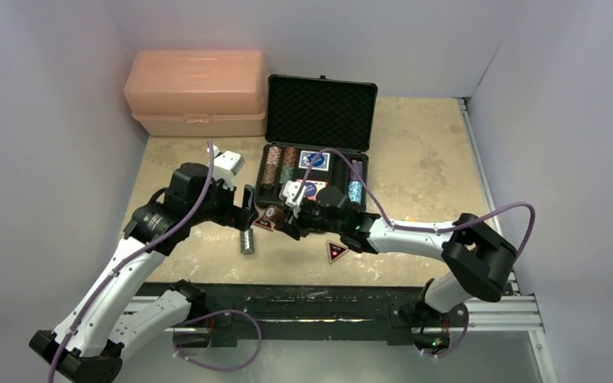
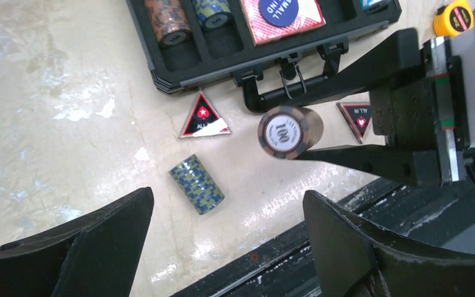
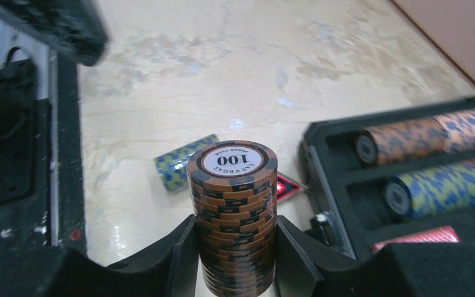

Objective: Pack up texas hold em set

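Note:
The black case (image 1: 319,120) lies open at the back of the table, with chip rows (image 3: 420,133) and a card deck (image 2: 281,15) in its foam slots. My right gripper (image 3: 235,260) is shut on a brown chip stack (image 3: 235,204) marked 100, held in the air just in front of the case (image 2: 179,71). The same brown stack (image 2: 290,131) shows in the left wrist view. My left gripper (image 2: 229,241) is open and holds nothing. Below it a blue-green chip stack (image 2: 196,184) lies on its side on the table. Two red triangular buttons (image 2: 204,119) (image 2: 355,117) lie near the case handle.
A salmon-pink plastic box (image 1: 195,92) stands at the back left beside the case. A small yellow tape measure (image 2: 453,17) sits to the case's right. The black rail (image 1: 327,303) runs along the near table edge. White walls close in left and right.

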